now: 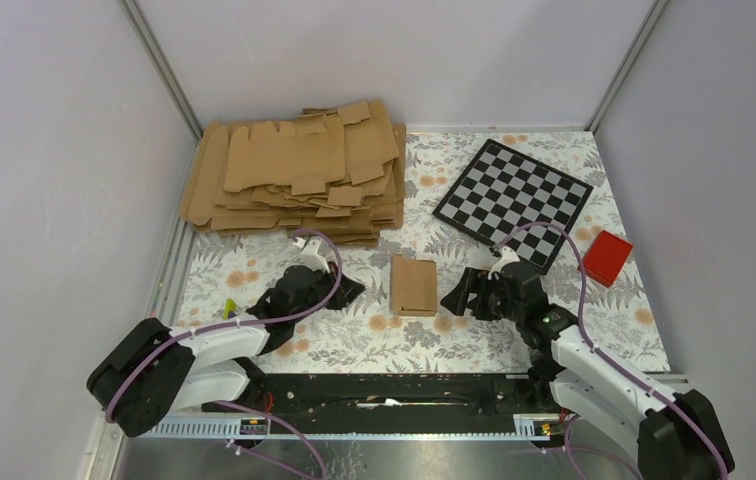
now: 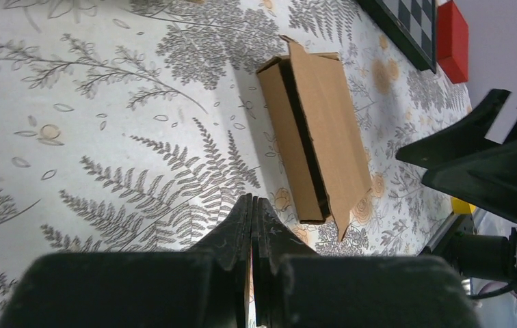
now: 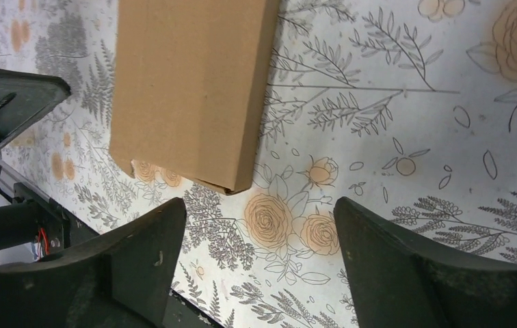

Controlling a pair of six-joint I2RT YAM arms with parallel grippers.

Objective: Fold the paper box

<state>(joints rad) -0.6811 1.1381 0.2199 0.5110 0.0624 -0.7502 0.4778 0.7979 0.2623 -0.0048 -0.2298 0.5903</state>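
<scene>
Paper box [image 1: 414, 285] lies flat on the floral worktop [image 1: 574, 330], approx centre, btwn the two grippers & touching neither. It's folded to a slim rectangle w/ plain brown faces. In the left wrist view a dark gap runs along its long side & flap corners poke out at the ends. Left gripper [image 2: 252, 203] sits just left of it, fingers pressed together, holding nothing. Right gripper [image 3: 259, 203] sits just right of it, fingers spread wide, nothing btwn them. Far left: pile of flat cardboard blanks [image 1: 299, 170]. Far right: checkerboard [image 1: 512, 192], w/ a red block [image 1: 607, 257] near its right corner.
</scene>
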